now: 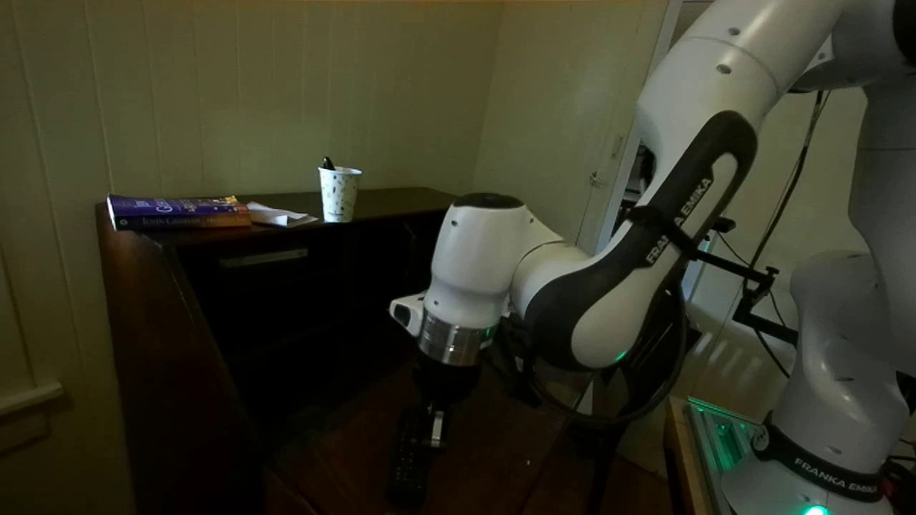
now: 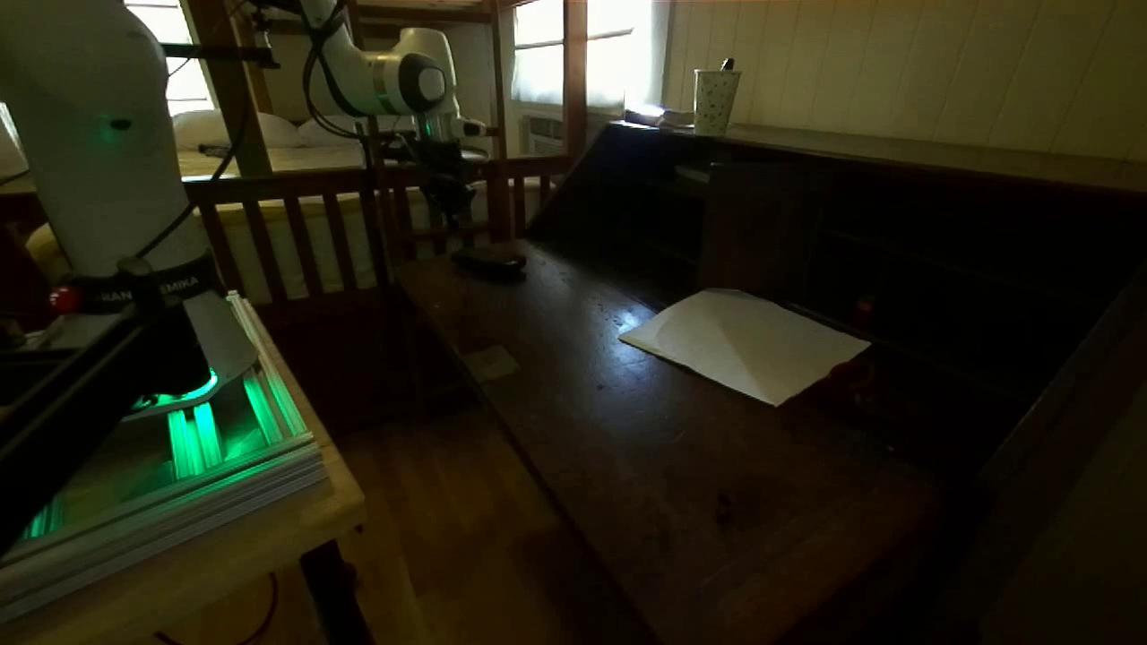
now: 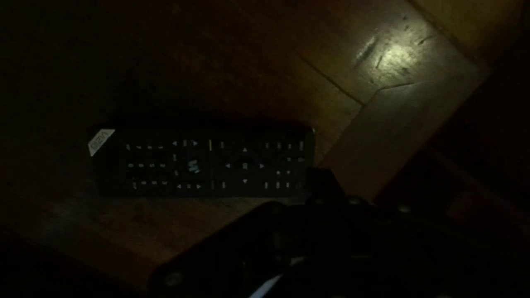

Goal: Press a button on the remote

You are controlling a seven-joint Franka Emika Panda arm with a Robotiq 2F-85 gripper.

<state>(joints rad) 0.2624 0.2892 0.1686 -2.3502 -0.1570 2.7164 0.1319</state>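
Note:
The remote is a slim black bar with rows of pale-marked buttons. It lies flat on the dark wooden desk, seen in both exterior views point(image 1: 408, 468) point(image 2: 488, 262) and in the wrist view point(image 3: 244, 165). My gripper point(image 2: 457, 215) hangs above the remote with a gap between its tips and the remote. In an exterior view the gripper point(image 1: 435, 436) points down beside the remote's far end. In the wrist view the dark fingertips point(image 3: 319, 174) appear together, overlapping the remote's right end corner in the picture. The gripper looks shut with nothing between the fingers. Dim light hides finger detail.
The desk point(image 2: 609, 430) has a dark hutch with shelves point(image 1: 322, 286) behind. A white paper sheet point(image 2: 748, 345) and a small slip point(image 2: 491, 362) lie on it. On the hutch top stand a cup point(image 1: 338, 194), a book point(image 1: 179, 212) and crumpled paper point(image 1: 275, 214).

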